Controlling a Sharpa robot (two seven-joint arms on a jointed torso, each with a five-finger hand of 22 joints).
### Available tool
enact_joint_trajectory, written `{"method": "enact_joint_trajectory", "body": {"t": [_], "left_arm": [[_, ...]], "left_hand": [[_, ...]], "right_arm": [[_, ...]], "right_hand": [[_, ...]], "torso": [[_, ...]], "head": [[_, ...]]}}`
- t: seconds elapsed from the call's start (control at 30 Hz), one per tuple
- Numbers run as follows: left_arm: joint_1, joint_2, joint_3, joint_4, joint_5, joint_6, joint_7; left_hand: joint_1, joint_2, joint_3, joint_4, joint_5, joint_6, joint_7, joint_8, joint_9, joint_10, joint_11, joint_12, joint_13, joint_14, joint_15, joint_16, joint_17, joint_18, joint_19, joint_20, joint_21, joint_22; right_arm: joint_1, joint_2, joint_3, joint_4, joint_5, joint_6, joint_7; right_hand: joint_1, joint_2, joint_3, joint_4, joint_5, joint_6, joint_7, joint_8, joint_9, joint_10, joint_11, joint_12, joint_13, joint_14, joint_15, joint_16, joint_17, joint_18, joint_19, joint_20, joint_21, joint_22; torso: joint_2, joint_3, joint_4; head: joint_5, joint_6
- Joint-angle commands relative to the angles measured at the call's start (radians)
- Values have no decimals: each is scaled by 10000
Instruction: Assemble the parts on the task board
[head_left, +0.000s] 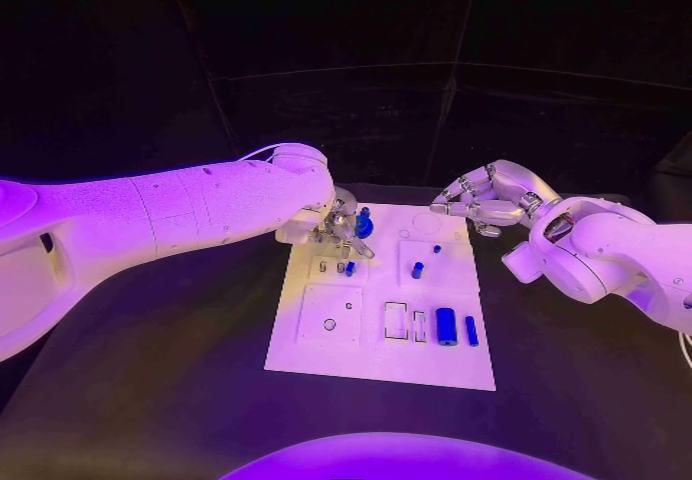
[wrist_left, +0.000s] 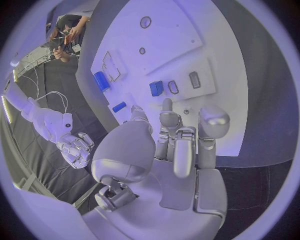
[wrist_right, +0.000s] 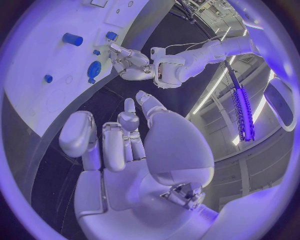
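We're hovering the left robot hand (head_left: 335, 228) (fingers loose, grasping nothing) over the task board (head_left: 378, 365)'s far end, so we're lining up on one blue part (head_left: 364, 226) before pinching, while the right robot hand (head_left: 490, 200) is hanging released off the board.

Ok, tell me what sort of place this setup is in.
Probably a robotics lab or test cell. A white task board with small blue parts lies on a black table, the left hand and right hand work over it, and dark panels enclose the space.
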Motion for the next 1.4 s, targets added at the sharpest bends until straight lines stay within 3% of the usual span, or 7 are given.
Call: {"method": "enact_joint_trajectory", "body": {"t": [0.03, 0.27, 0.87, 1.4], "left_arm": [[-7, 46, 8, -32, -459, 648, -175], [-32, 94, 8, -34, -520, 845, -208], [-80, 105, 9, 178, -535, 1014, -238], [-86, 103, 9, 242, -536, 943, -234]], "left_hand": [[174, 74, 119, 5, -11, 45, -57, 113, 71, 43, -18, 67, 33, 991, -34, 60, 2438, -131, 65, -12, 60, 38], [290, 145, 227, -35, 11, 3, -61, 212, 154, 45, -23, 75, 58, 993, -36, 63, 2444, -137, 73, -11, 89, 78], [391, 214, 353, -77, 17, -38, -77, 360, 277, 79, -35, 112, 133, 1001, -43, 76, 2476, -149, 97, -14, 150, 156], [869, 353, 920, -434, 20, -277, -91, 714, 612, 94, -50, 112, 193, 1003, -56, 80, 2486, -154, 93, -25, 189, 212]], "right_arm": [[23, 23, 4, -3, 21, -64, -8], [23, 75, 4, -49, -11, -54, -16], [23, 176, 4, -151, -75, -14, -11], [21, 237, 4, -260, -369, -30, 3]], "right_hand": [[117, -18, -84, 12, 174, -103, -21, 108, 44, -65, -14, -68, -21, 545, -31, -34, 428, 128, -14, -3, -53, -11], [175, -13, -118, 37, 376, -175, -22, 204, 96, -77, -16, -72, -41, 548, -34, -42, 426, 129, -5, -5, -70, -20], [275, 2, -140, 79, 708, -275, -30, 362, 177, -93, -25, -77, -74, 553, -41, -52, 426, 129, 10, -11, -93, -30], [355, 18, -111, 81, 876, -333, -32, 428, 210, -129, -31, -116, -128, 546, -45, -87, 390, 139, -1, -15, -138, -84]], "torso": [[15, -8, 6], [5, -24, 19], [4, -19, 17], [4, -22, 14]], "head": [[1, -25], [15, -46], [33, -85], [68, -113]]}}
